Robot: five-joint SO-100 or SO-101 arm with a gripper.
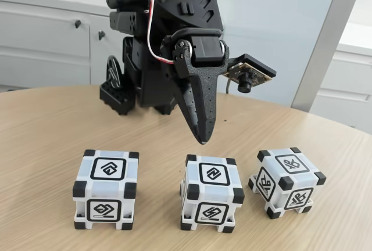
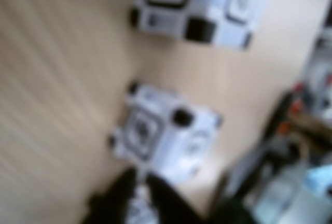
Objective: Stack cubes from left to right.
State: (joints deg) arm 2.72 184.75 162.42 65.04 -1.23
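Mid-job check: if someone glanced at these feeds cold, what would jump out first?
First, three alike cubes sit in a row on the wooden table in the fixed view: left cube, middle cube and right cube, the last turned at an angle to the others. Next, the black arm's pincer hangs point-down just behind the middle cube, holding nothing. The wrist view is blurred but shows two cubes, none stacked.

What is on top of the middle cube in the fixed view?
Nothing rests on the middle cube: its top glyph face is bare. The gripper hangs above and behind it, apart from it. The table beneath the cube is bare.
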